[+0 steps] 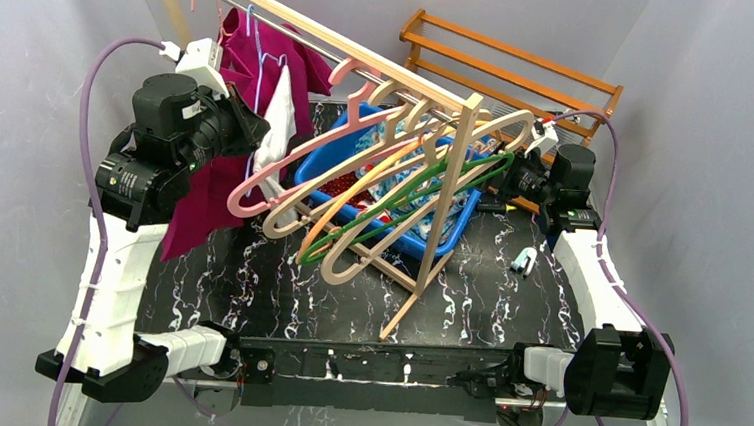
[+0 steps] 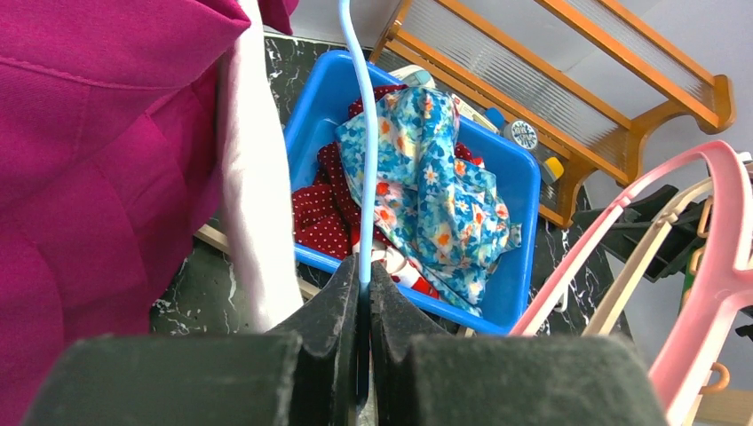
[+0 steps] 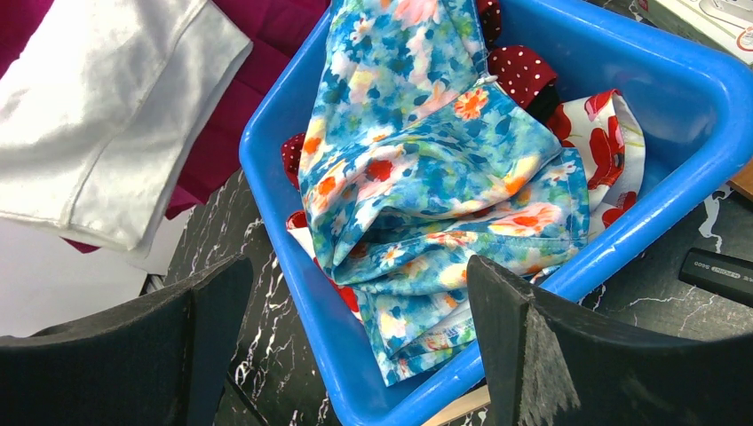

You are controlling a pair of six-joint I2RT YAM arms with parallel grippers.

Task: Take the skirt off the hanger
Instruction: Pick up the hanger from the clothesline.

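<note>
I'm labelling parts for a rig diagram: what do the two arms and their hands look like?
The left arm and right arm have white shells with black joint housings; a purple cable loops along each. The left hand and right hand each have two black, matte, wedge-shaped fingers.

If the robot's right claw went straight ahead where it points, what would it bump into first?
Probably the blue flowered cloth piled on top in the blue plastic bin. The open right gripper aims right at it, though depth is hard to judge.
</note>
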